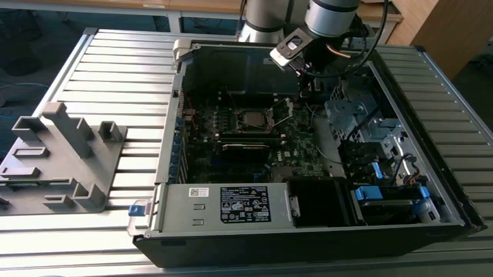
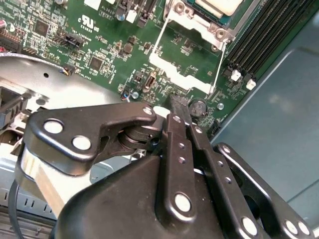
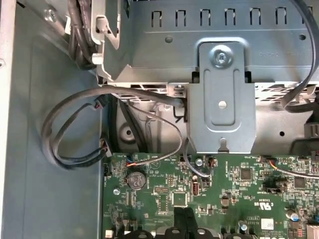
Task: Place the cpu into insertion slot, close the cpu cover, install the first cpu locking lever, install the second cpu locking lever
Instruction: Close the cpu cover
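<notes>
Slatted metal table (image 1: 115,69) with an open black computer case (image 1: 308,242) on it. The arm (image 1: 331,14) reaches down into the case's far end. Grey plastic fixture (image 1: 62,156) sits on the table at the exterior view's left, apart from the case. Silver power supply box (image 1: 223,205) is at the case's near edge. Green circuit board (image 2: 99,40) covers the case floor.

Gripper (image 2: 180,107) is low over the board, fingers pressed together, nothing visible between them. The cpu cover (image 2: 179,74) is swung open, and its free edge lies just beside the fingertips; contact can't be judged. The insertion slot (image 1: 239,118) is mid-board, on the far side of the cover from the gripper. The cpu (image 2: 219,5) sits in the slot face up, uncovered, apart from the jaws.
</notes>
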You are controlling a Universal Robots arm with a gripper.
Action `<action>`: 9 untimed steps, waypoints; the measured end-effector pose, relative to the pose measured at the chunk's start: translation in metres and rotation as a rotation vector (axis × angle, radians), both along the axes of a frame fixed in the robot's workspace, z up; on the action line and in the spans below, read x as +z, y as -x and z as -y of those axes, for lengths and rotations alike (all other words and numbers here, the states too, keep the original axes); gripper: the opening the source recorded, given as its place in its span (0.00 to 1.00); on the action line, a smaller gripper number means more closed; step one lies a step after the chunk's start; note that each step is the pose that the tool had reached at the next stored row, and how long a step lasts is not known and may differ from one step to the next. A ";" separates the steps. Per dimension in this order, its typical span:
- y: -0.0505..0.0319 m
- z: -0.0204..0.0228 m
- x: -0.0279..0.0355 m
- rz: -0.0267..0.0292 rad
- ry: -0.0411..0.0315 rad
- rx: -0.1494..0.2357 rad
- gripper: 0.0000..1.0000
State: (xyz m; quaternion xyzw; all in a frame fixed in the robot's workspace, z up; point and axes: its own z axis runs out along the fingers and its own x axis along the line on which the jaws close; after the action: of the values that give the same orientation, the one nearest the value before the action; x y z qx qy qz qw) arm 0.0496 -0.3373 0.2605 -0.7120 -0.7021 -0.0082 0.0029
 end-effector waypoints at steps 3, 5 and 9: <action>-0.0002 0.0000 -0.0002 0.0000 0.0001 0.000 0.11; -0.0002 0.0000 -0.0015 0.0000 0.0000 0.000 0.11; -0.0002 0.0000 -0.0045 0.0000 0.0030 0.000 0.11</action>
State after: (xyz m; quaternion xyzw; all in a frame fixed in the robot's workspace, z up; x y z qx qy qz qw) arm 0.0498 -0.3373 0.2560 -0.7119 -0.7022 -0.0072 0.0019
